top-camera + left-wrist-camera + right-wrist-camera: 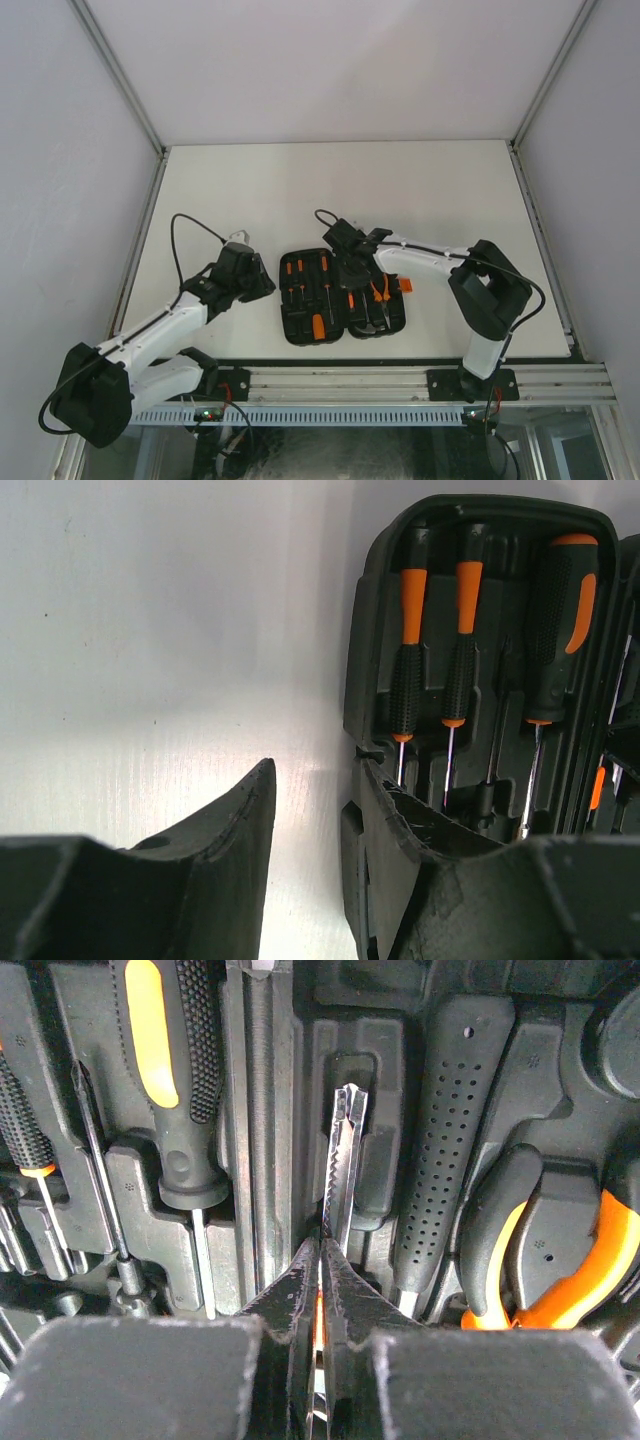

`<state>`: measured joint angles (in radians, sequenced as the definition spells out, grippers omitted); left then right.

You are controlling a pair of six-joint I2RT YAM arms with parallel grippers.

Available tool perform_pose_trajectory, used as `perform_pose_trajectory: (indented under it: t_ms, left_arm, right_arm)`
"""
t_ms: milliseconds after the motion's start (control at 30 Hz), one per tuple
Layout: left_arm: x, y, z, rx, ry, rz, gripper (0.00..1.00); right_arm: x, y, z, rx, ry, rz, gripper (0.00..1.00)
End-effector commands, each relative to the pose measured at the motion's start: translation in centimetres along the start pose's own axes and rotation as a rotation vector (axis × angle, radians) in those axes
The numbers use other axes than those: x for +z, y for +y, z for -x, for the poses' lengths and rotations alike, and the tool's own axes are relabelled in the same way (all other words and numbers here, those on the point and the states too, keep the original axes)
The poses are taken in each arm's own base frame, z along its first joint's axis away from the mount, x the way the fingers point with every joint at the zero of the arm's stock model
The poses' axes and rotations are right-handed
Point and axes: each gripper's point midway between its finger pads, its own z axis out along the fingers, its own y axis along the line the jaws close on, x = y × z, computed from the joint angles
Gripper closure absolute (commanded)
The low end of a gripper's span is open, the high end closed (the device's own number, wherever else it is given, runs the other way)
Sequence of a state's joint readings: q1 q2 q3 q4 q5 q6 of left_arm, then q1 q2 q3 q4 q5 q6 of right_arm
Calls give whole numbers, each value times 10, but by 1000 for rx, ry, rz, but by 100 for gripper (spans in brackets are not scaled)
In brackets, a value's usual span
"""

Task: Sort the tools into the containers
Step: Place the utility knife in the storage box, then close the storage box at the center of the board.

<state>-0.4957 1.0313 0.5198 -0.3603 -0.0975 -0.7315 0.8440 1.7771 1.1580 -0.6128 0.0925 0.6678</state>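
the right gripper [322, 1250] is pinched tight on a thin serrated blade [345, 1150], its tip over a slot in the open case [560, 1060]. held tilted, it could jam on the slot wall or slip free. the left gripper [315, 780] sits part-spread just outside the case's left wall, gripping nothing; a nudge would shift the case.

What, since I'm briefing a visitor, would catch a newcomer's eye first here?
The open black tool case at the table's near middle, orange-handled screwdrivers slotted in its left half. Above its right half, the right gripper pinches a thin toothed blade; the left gripper stands open at the case's left edge.
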Motion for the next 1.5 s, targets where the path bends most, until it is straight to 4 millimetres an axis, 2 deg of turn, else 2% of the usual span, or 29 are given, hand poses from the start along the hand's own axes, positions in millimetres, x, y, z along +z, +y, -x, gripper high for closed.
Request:
perform_pose_trajectory:
  t_ms: [0,133,367,500,633,767,1000,1167,1300,1467]
  left_arm:
    - [-1,-3,5,-4,-26,-26,56]
    - [-3,-4,6,-6,-34,-28,56]
    - [-12,-7,16,-6,-69,-36,52]
    - [-17,-9,21,-7,-88,-43,49]
    - [-21,-12,24,-3,-98,-60,46]
    - [-20,-22,23,9,-92,-112,44]
    - [-15,-50,11,32,-29,-274,44]
    - [-6,-47,2,38,14,-259,47]
    - [2,-38,-8,38,45,-227,49]
    - [4,-38,-23,45,91,-263,49]
  right_arm:
    - [29,-16,-47,-47,144,-87,100]
    - [14,-7,-29,-62,79,-42,99]
    - [-46,36,28,-101,-148,175,91]
    - [-78,43,52,-108,-271,229,85]
    - [-95,25,59,-90,-351,175,81]
    - [-110,-5,58,-32,-415,140,79]
    - [-112,-70,41,132,-453,146,77]
    - [-107,-111,23,264,-451,204,77]
    - [-107,-129,14,293,-450,199,77]
    - [-105,-134,9,304,-446,201,77]
